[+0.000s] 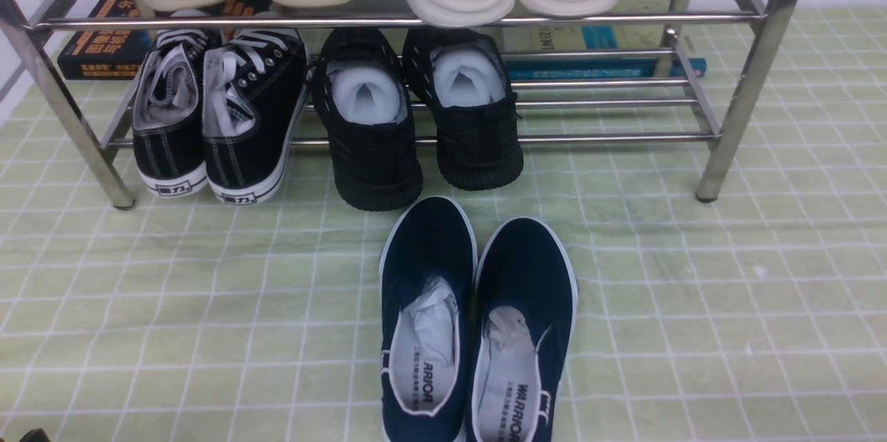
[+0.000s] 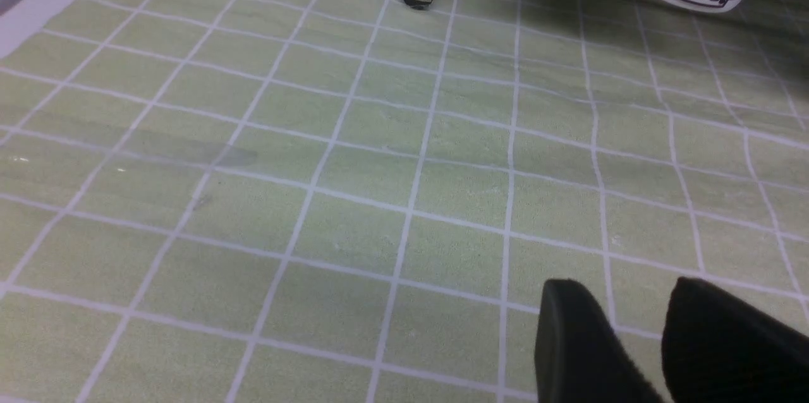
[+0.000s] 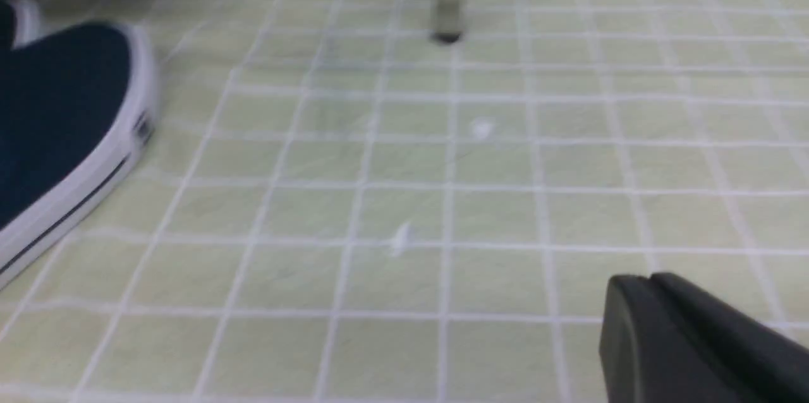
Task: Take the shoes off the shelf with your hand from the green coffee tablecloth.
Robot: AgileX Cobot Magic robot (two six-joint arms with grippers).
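Nearest us, navy-blue canvas slip-on shoes (image 1: 478,331) are sitting together on pale green gridded cloth (image 1: 693,303), clear of our chrome tube rack (image 1: 734,102), so our right pincer (image 3: 651,321) is hovering nearly closed, empty.

Green tablecloth (image 1: 693,276) under chrome shelf (image 1: 734,116), navy shoes (image 1: 478,317).

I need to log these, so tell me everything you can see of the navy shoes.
The navy shoes are a canvas-looking slip-on pair with white soles, grey insoles printed WARRIOR and crumpled paper stuffing. They lie side by side, upright, toes toward the rack, on the green cloth in front of it. No hand touches them.
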